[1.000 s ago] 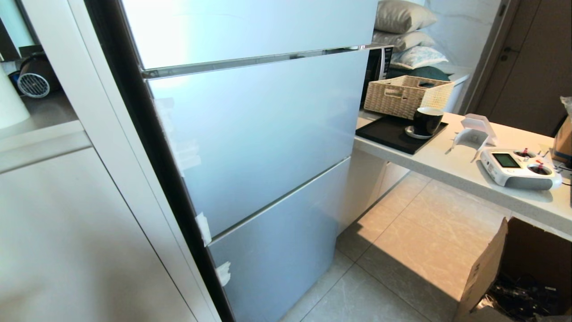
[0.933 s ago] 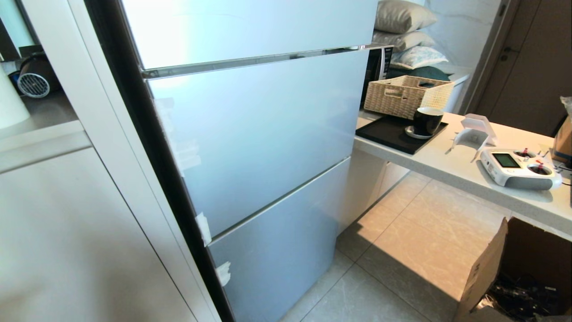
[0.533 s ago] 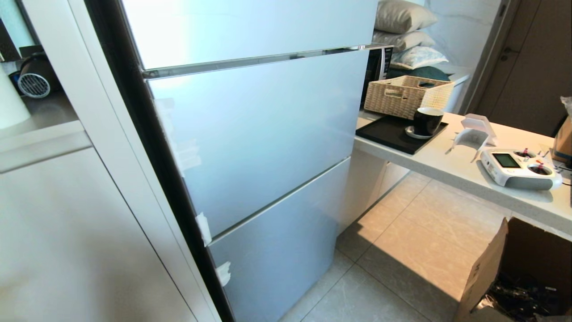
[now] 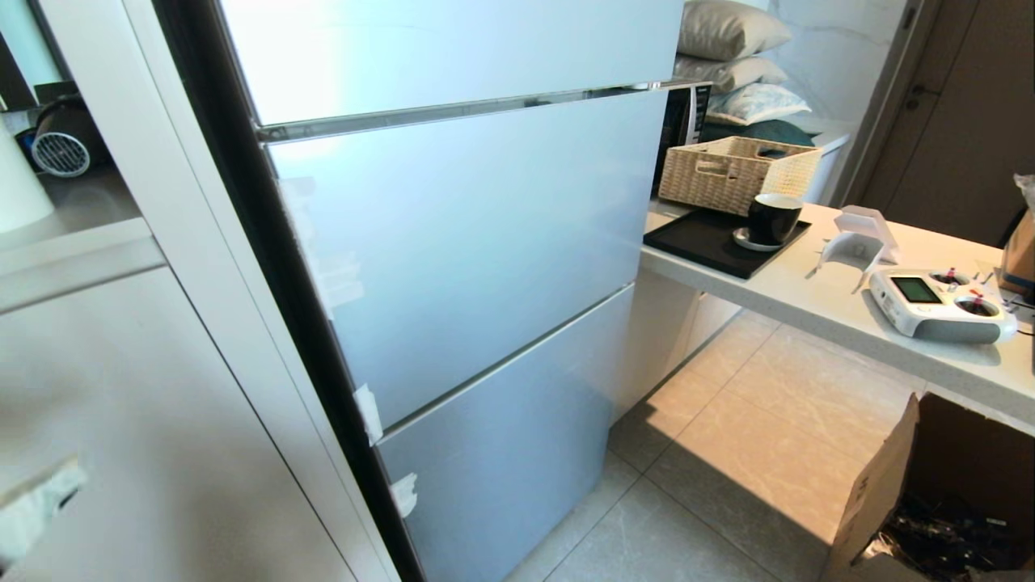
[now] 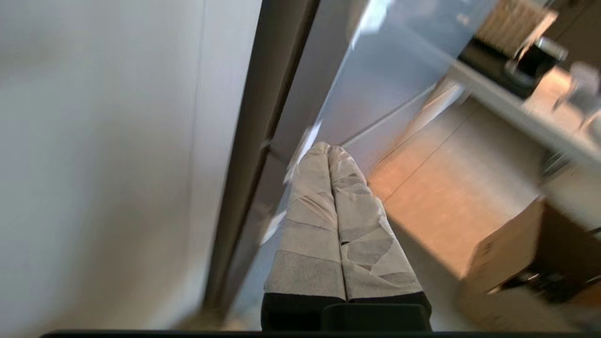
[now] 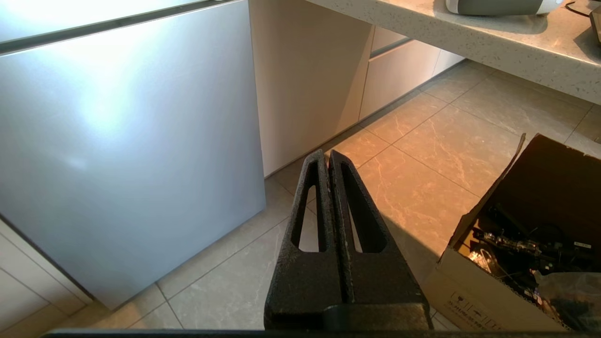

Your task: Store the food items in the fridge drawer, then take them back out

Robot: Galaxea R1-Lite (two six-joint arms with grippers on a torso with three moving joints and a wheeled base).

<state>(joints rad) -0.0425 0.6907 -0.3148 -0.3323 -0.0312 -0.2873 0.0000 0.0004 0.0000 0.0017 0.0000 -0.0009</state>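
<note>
**A:** Where are the food items and the fridge drawer?

**B:** Neither shows. The fridge stands fully closed, all its grey-blue panels flush, so the drawer is presumably behind one of them, and I judge the task has barely begun. No red-orange toys are visible on the counter either; the wicker basket could hide some, but I cannot tell.

**A:** And the grippers?

**B:** The left gripper has its tape-wrapped fingers pressed together, holding nothing, and points toward the fridge's dark left edge, near a white tape tab, probably to get at a door. In the head view only a blurred pale tip shows at the lower left corner. The right gripper is also clenched on nothing, hanging over the tiled floor beside a cardboard box, seemingly parked.
</note>
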